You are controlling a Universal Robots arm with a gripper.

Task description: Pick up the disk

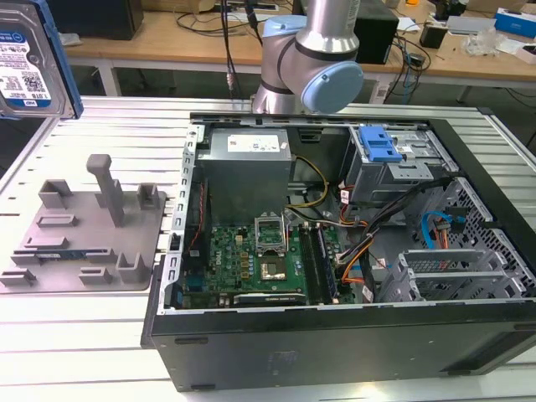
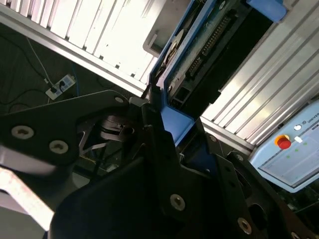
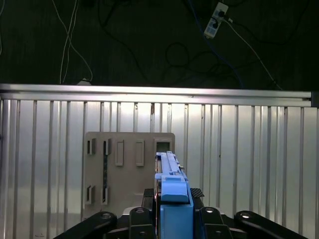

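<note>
1. Silver-faced and edged by a blue side rail, the disk (image 1: 29, 59) appears at the upper corner on the exterior view's left, raised well above the slatted metal table (image 1: 92, 335). Its white-and-blue label faces the camera. Below it on the table lies a grey fixture plate (image 1: 84, 239) with upright blocks and one taller post. An open computer case (image 1: 335, 251) occupies the middle and the exterior view's right; inside it are a green motherboard (image 1: 260, 264), a grey power-supply box (image 1: 247, 163) and a drive cage with a blue latch (image 1: 381, 151). The robot arm (image 1: 310, 59) rises behind the case.

2. In the second wrist view, the black gripper (image 2: 174, 139) is clamped on the disk (image 2: 209, 55), which extends away from the fingers with its blue rail (image 2: 172, 74) along one edge and its connector end exposed. A black finger (image 2: 159, 144) presses against the blue rail. Behind the disk are the table slats (image 2: 99, 35); a teach pendant (image 2: 289, 154) with a red button sits near the picture's edge.

3. In the first wrist view, the disk (image 3: 172, 189) is seen edge-on, held upright between the two black finger linkages of the gripper (image 3: 172, 219). Beneath it lie the table (image 3: 249, 164) and the fixture plate (image 3: 124, 169), the disk hanging clear above the plate's edge. Beyond the table's rim, cables and a power strip (image 3: 215, 22) lie on a dark floor.
</note>
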